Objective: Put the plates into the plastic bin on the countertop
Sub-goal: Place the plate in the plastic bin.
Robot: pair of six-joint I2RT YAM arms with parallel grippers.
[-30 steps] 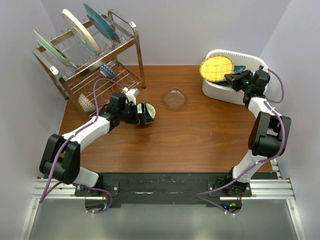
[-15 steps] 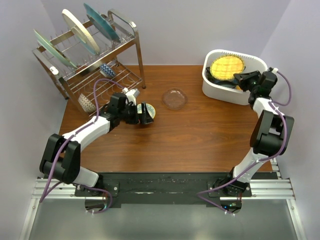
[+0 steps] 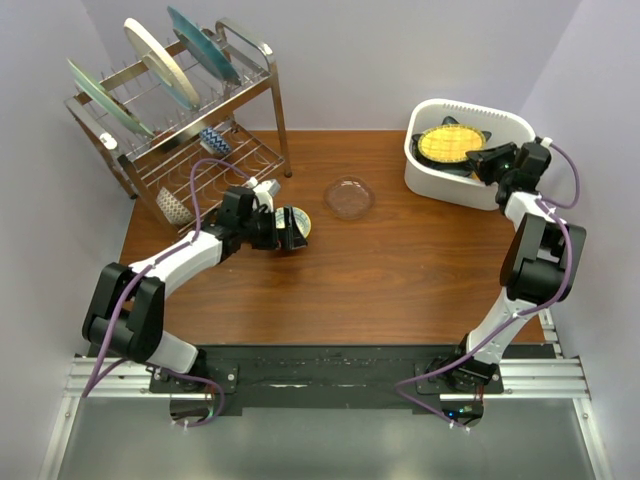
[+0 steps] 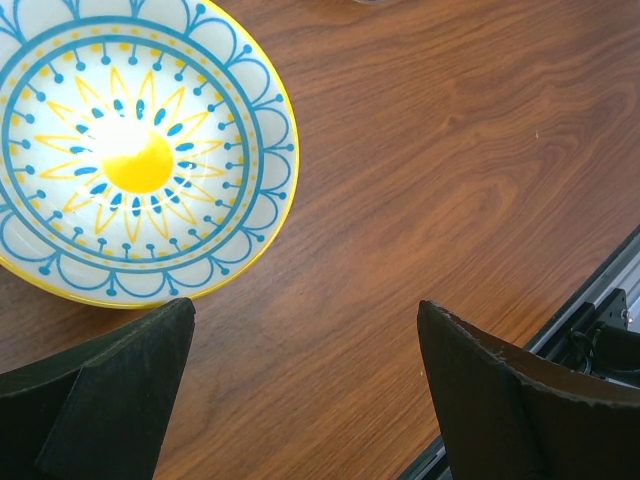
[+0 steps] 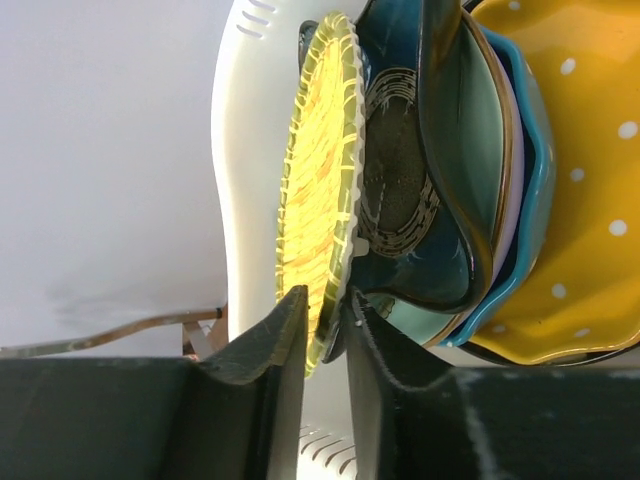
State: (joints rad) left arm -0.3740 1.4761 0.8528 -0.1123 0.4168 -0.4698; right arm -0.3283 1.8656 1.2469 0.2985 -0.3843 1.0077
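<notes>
1. Right gripper (image 5: 325,300): jaws stand narrowly astride the rim of the yellow-brown plate (image 5: 315,180). It is being let go.
2. That plate lies inside the plastic bin (image 5: 245,150), atop the stacked plates (image 5: 470,180) just beyond the fingertips.
3. Left gripper (image 4: 305,312): released, jaws wide, above the counter (image 4: 450,150). A small bowl (image 4: 135,150) sits just ahead of it.

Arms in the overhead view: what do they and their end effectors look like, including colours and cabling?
The left arm and right arm both have white links, black joints and a purple cable looped alongside. The left end effector and right end effector each carry two black wedge-shaped fingers.
</notes>
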